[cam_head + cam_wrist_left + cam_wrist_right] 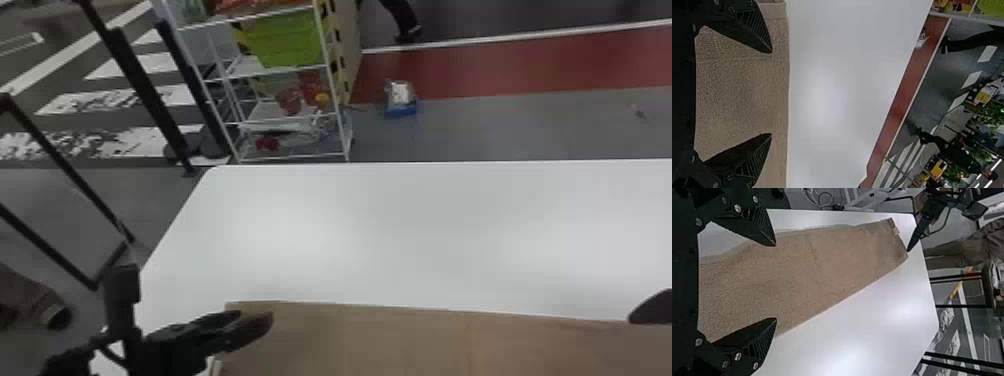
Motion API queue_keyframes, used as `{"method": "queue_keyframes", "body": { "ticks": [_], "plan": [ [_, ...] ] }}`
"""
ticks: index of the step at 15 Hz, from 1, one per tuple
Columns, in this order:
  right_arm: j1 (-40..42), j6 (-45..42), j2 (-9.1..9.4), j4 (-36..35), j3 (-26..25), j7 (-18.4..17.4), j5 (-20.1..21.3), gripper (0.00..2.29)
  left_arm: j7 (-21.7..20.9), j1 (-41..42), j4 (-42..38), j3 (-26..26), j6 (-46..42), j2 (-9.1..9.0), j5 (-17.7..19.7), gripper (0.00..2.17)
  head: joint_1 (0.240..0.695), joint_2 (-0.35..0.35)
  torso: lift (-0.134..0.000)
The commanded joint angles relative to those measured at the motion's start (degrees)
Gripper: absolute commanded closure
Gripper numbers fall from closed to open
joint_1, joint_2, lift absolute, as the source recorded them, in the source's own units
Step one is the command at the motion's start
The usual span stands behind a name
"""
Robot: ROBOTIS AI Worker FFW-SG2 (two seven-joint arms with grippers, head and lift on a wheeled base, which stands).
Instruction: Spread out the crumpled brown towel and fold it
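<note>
Spread flat along the near side of the white table lies the brown towel (400, 340), its far edge nearly straight. At the towel's left end is my left gripper (257, 320); a fingertip of my right gripper (652, 307) reaches in from the right edge. In the left wrist view the left gripper (772, 93) stands open over the towel (742, 90), nothing between its fingers. The right wrist view has the right gripper (776, 282) open too, above the towel (828, 270), which runs away toward the left arm and has a small tag at its far end.
The white table (375, 225) stretches beyond the towel. Past its far left corner stands a white wire shelf (285, 117) holding a green bin (287, 42). Black metal frames (145, 95) are on the left, and a small blue-based box (400, 100) is on the floor behind.
</note>
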Motion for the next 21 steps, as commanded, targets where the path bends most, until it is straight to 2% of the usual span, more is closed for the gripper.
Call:
{"method": "queue_keyframes", "body": {
  "ticks": [1, 3, 4, 6, 8, 9, 11, 13, 14, 15, 16, 17, 19, 21],
  "plan": [
    [3.3, -3.2, 1.88, 2.0, -6.0, 0.3, -1.6, 0.05, 0.1, 0.9, -0.3, -0.4, -2.9, -0.15, 0.8, 0.15, 0.695, 0.215, -0.124],
    [5.3, -2.8, 3.9, 4.8, -11.7, 0.3, -6.8, 0.05, 0.0, 0.9, -1.1, 0.4, -3.1, -0.15, 3.5, 0.15, 0.695, 0.181, -0.124],
    [6.4, -2.7, 4.43, 5.0, -13.6, 0.3, -8.1, 0.05, 0.0, 1.6, -2.1, 0.6, -3.3, -0.15, 4.7, 0.15, 0.695, 0.159, -0.124],
    [8.5, 0.5, 6.01, 6.8, -17.7, 0.3, -10.3, 0.04, 1.1, 4.6, -3.8, 0.7, -9.8, -0.15, 8.4, 0.15, 0.695, 0.101, -0.124],
    [8.5, 4.0, 6.45, 11.3, -20.8, 0.3, -16.3, 0.04, 1.5, 5.2, -3.7, 0.6, -11.9, -0.15, 10.0, 0.15, 0.695, 0.066, -0.124],
    [9.2, 5.4, 7.42, 11.9, -21.6, 0.3, -17.2, 0.06, 1.5, 5.2, -3.5, 0.6, -11.9, -0.15, 10.0, 0.15, 0.695, 0.026, -0.124],
    [10.2, 10.2, 9.18, 12.0, -23.0, 0.3, -18.3, 0.05, 1.4, 5.2, -2.3, 0.6, -12.4, -0.15, 9.8, 0.15, 0.695, -0.005, -0.124],
    [10.7, 19.7, 9.53, 11.2, -25.2, 0.3, -20.8, 0.05, 0.7, 5.2, -1.4, 1.3, -12.6, -0.15, 9.8, 0.15, 0.695, -0.013, -0.124],
    [11.6, 23.0, 9.7, 9.3, -26.0, 0.3, -20.8, 0.05, 0.3, 5.2, -1.0, 1.9, -12.8, -0.15, 9.8, 0.15, 0.695, -0.018, -0.124],
    [12.4, 23.7, 10.67, 7.9, -27.4, 0.3, -20.9, 0.05, 0.1, 5.2, -0.8, 2.4, -12.8, -0.15, 9.9, 0.15, 0.695, -0.016, -0.124],
    [12.5, 25.5, 10.67, 7.3, -28.2, 0.3, -21.1, 0.05, -0.1, 5.2, -0.8, 3.1, -12.8, -0.15, 10.2, 0.15, 0.695, -0.01, -0.124],
    [12.7, 26.0, 10.67, 7.0, -29.2, 0.3, -21.3, 0.06, -0.2, 5.2, -0.8, 3.7, -12.8, -0.15, 10.4, 0.15, 0.695, -0.004, -0.124],
    [12.7, 23.9, 11.99, 8.4, -32.5, 0.3, -23.0, 0.06, 0.0, 4.6, 0.2, 4.5, -12.8, -0.15, 10.4, 0.16, 0.695, 0.003, -0.124],
    [12.6, 15.8, 12.08, 11.9, -33.0, -0.4, -23.5, 0.08, 0.7, 3.9, 1.8, 5.4, -15.7, -0.15, 10.3, 0.16, 0.695, -0.005, -0.124]
  ]
}}
